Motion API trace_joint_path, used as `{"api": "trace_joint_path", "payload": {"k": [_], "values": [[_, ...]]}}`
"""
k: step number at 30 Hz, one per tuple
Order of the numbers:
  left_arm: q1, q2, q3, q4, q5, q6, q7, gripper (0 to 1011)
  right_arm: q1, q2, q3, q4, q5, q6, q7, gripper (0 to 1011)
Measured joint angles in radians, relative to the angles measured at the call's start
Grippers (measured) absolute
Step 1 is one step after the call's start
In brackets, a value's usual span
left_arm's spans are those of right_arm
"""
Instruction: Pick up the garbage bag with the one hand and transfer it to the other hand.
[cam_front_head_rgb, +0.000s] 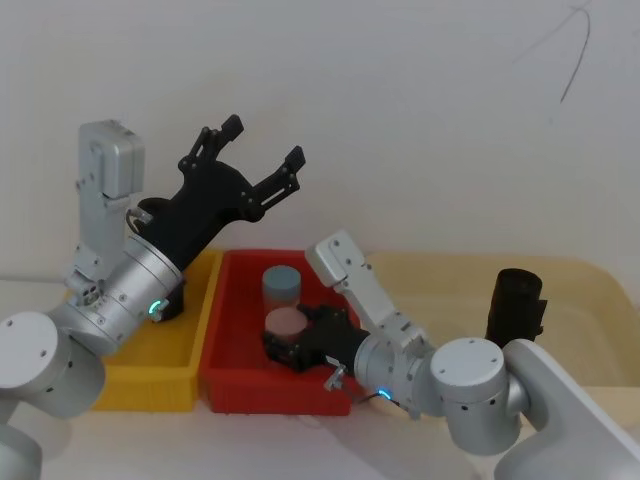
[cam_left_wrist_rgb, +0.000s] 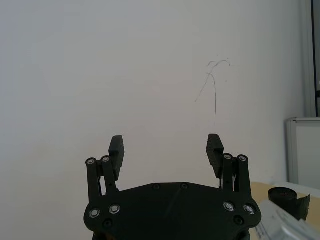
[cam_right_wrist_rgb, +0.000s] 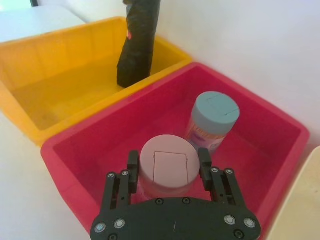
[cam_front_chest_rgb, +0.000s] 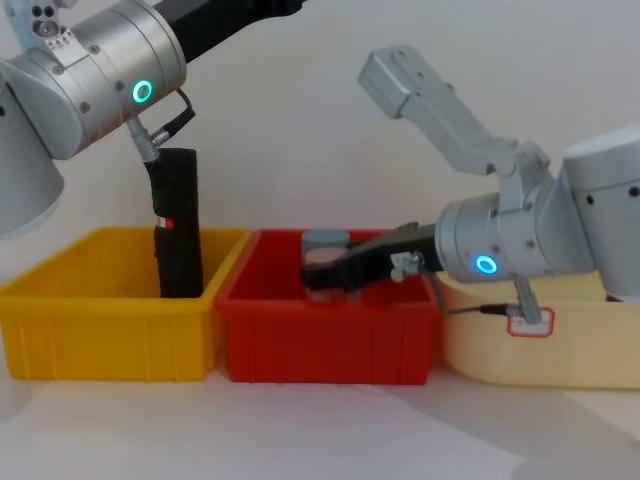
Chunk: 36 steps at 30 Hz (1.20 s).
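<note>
Three bins are lining the surface (cam_front_chest_rgb: 300, 430), and we are judging the task barely begun: nothing is lifted and the whole transfer is still ahead. The garbage bag (cam_front_head_rgb: 515, 305) is standing upright in the cream bin (cam_front_head_rgb: 590, 290), well apart from both hands. The left hand (cam_front_head_rgb: 262, 140) is hanging high above the yellow bin (cam_front_head_rgb: 150, 385), spread wide and carrying nothing. The right hand (cam_right_wrist_rgb: 167, 160) is reaching down into the red bin (cam_front_head_rgb: 230, 385), straddling a pink-lidded jar (cam_front_head_rgb: 287, 322); we are finding that it is gripping, not merely flanking.
</note>
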Motion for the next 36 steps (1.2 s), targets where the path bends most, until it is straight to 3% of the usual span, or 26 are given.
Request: {"api": "trace_joint_path", "payload": {"k": [13, 25, 36], "values": [[0.0, 0.0, 0.0, 0.0, 0.0, 0.0, 0.0, 1000, -0.017, 0.017, 0.056, -0.09, 0.021, -0.007, -0.022, 688], [0.0, 0.0, 0.0, 0.0, 0.0, 0.0, 0.0, 1000, -0.056, 0.079, 0.153, -0.211, 0.043, -0.026, -0.073, 690], [0.0, 0.0, 0.0, 0.0, 0.0, 0.0, 0.0, 1000, -0.101, 0.132, 0.217, -0.254, 0.045, -0.011, -0.103, 690]]}}
